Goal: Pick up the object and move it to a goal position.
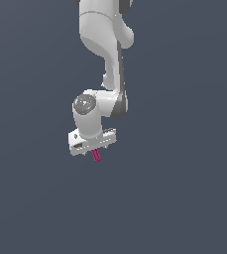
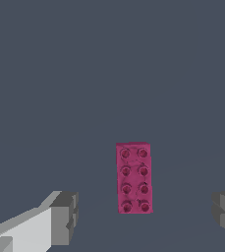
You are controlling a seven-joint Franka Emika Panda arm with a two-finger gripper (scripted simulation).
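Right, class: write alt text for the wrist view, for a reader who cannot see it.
A magenta-pink oblong block with two rows of four studs lies on a plain dark grey surface, between the open gripper's two grey fingertips, touching neither.

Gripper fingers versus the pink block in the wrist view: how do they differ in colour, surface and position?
Colour: the fingers are grey on a white body; the block is magenta-pink. Surface: the block carries two rows of round studs, while the fingers show plain flat faces. Position: the fingers stand wide apart at either side, and the block lies between them, touching neither. In the exterior view the gripper is far larger than the block. Both are boxy.
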